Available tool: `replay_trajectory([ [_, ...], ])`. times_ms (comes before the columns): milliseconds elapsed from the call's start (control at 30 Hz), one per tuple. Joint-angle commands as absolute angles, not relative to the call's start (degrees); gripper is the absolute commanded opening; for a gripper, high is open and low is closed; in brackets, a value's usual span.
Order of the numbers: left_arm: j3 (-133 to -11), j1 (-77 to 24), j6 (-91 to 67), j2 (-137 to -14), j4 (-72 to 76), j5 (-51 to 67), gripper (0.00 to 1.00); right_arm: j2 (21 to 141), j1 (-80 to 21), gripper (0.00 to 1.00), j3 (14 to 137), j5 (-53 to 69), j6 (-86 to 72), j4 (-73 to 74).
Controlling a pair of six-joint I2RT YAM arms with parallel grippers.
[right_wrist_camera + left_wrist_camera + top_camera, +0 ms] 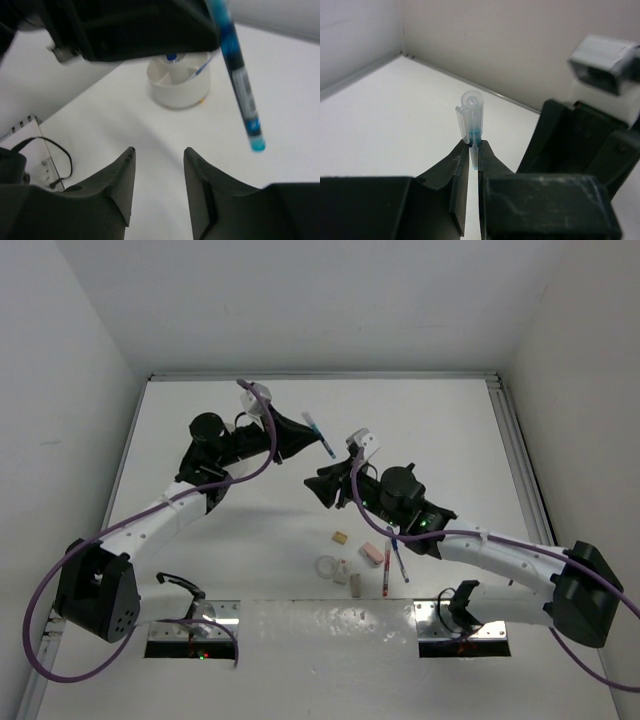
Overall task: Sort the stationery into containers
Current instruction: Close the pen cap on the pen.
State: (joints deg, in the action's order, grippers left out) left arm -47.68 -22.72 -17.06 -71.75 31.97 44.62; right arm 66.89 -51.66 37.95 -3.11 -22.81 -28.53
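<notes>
Presently the left end effector (pixel 474 147) is clamped on the pen (pixel 472 120), steeply upright above the tabletop's (pixel 440 430) far half; right end effector (pixel 159 152) gapes empty beside it; the tub (pixel 180 87) lies beyond, likely nearer the left arm.

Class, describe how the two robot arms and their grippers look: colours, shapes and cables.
The left arm and right arm have white links with black joints and blocky black bases. A purple cable loops along each. The left gripper and right gripper are black, each with two tapering wedge-shaped fingers. A small green light shows on the right arm.
</notes>
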Motion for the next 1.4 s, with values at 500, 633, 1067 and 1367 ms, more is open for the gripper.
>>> replay_trajectory([
  [500, -53.35, -22.41, -8.88, -69.34, 27.33, 45.88, 0.00, 60.37, -45.88, 0.58, 46.31, 2.46, -4.67, -5.10],
  [633, -54.58, -22.94, -8.53, -69.34, 25.32, 48.33, 0.00, 63.01, -45.27, 0.44, 46.41, 2.55, -3.95, -9.22],
  [1067, -53.26, -23.99, -6.68, -67.76, 18.64, 48.69, 0.00, 68.73, -42.63, 0.45, 49.57, 6.76, -6.06, -16.43],
  [1367, -53.26, -24.87, -7.29, -68.29, 19.86, 48.78, 0.00, 71.28, -42.45, 0.21, 50.10, 9.66, -8.35, -20.12],
])
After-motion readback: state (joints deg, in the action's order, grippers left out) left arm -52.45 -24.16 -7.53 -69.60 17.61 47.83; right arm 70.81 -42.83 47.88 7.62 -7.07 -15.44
